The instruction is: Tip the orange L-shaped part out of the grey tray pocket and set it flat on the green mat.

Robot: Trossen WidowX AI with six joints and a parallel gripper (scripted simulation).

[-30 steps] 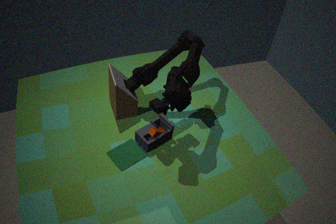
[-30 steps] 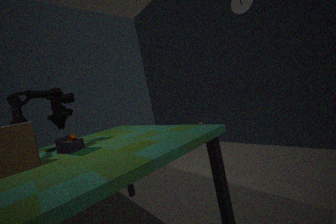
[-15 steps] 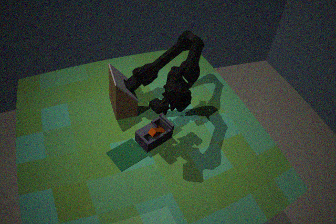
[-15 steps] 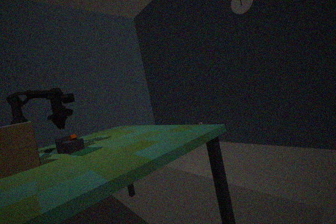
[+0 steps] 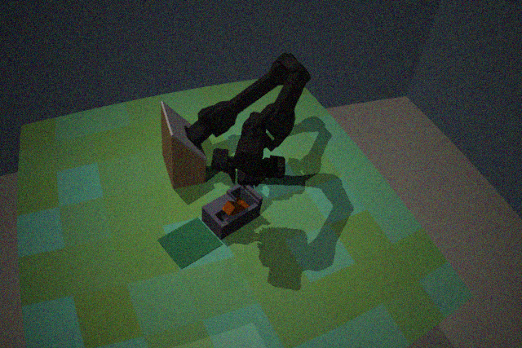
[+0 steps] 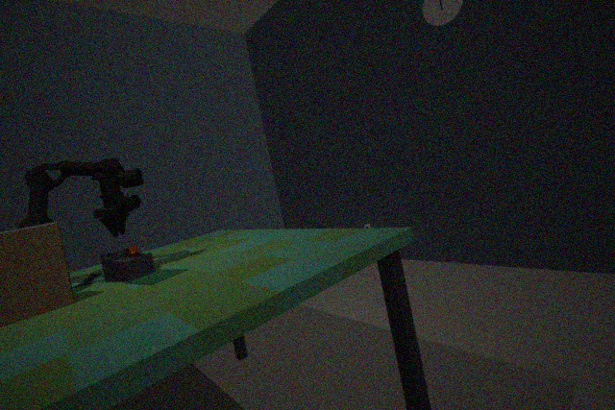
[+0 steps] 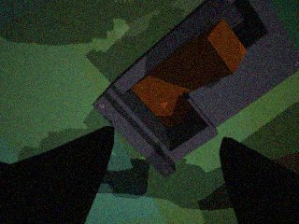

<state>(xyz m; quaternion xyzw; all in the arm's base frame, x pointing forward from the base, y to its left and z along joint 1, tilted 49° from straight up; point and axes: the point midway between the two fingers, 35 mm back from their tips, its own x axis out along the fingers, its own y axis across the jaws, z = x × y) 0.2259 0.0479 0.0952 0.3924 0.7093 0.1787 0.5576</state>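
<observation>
The orange part (image 5: 228, 208) (image 6: 133, 250) (image 7: 227, 44) lies tilted in the pocket of the grey tray (image 5: 240, 224) (image 6: 126, 270) (image 7: 262, 75). Its end nearer the green mat (image 5: 189, 243) (image 6: 159, 277) stands raised above the tray's top. Its other end sits low in the pocket, with dark gaps around it. The mat lies flat beside the tray and bears nothing. My gripper (image 5: 249, 185) (image 6: 117, 235) (image 7: 167, 140) is open and empty. It points down above the tray, over the end away from the mat, and touches nothing.
An upright brown board (image 5: 183, 163) (image 6: 35, 271) stands on the patchwork-coloured table (image 5: 168, 306) (image 6: 238, 291) near the arm's base, behind the tray in the top view. The arm's shadow falls across the table beside the tray.
</observation>
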